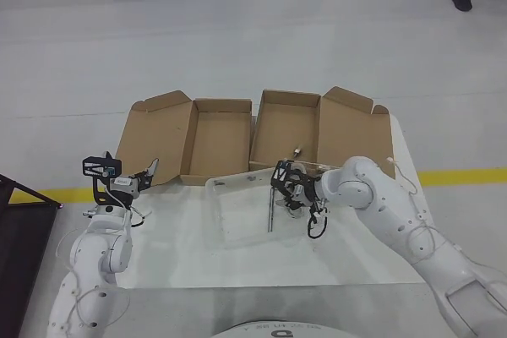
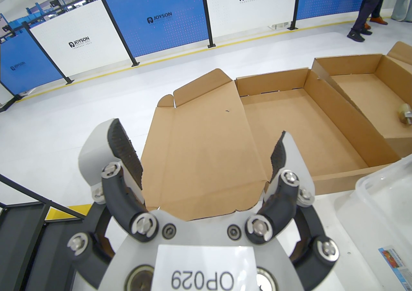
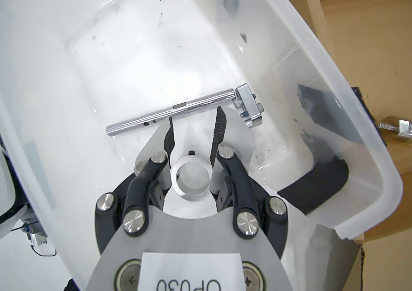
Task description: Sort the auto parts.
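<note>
has a ring (image 3: 193,197) between the part-open right gripper (image 3: 194,117) fingers, low inside the bin (image 3: 276,47) at mid-tabletop, tips just beside the rod (image 3: 170,108). should close on a part in the bin, then lift straight up, clear of rod and bin wall, before swinging to a box (image 1: 222,139) at the far edge. has the left gripper (image 2: 199,131) fingers apart near the left edge.
</note>
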You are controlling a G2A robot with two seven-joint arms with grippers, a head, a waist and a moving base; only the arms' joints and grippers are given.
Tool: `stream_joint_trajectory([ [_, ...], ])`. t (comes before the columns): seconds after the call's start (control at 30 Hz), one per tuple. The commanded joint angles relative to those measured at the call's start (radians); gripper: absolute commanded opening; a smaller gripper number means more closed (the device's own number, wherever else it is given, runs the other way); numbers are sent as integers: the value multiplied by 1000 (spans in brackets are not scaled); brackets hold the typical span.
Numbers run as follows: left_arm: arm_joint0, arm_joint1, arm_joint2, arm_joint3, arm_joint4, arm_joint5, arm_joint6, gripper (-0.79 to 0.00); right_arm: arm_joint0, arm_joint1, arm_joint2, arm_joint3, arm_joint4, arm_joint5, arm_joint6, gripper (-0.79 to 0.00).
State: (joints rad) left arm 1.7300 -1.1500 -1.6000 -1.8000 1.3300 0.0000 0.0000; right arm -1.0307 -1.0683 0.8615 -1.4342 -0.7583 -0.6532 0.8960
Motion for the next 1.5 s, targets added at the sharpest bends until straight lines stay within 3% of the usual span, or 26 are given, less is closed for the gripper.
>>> stream_joint_trajectory([
  [0.0,0,0,0,0,0,0,0,0,-6,8,17,-12,8,-9,34,-496],
  [0.47,0,0,0,0,0,0,0,0,8,18,-15,-26,-15,35,206,-486],
  [1.47,0,0,0,0,0,0,0,0,58,9,-83,1,2,52,245,-613],
])
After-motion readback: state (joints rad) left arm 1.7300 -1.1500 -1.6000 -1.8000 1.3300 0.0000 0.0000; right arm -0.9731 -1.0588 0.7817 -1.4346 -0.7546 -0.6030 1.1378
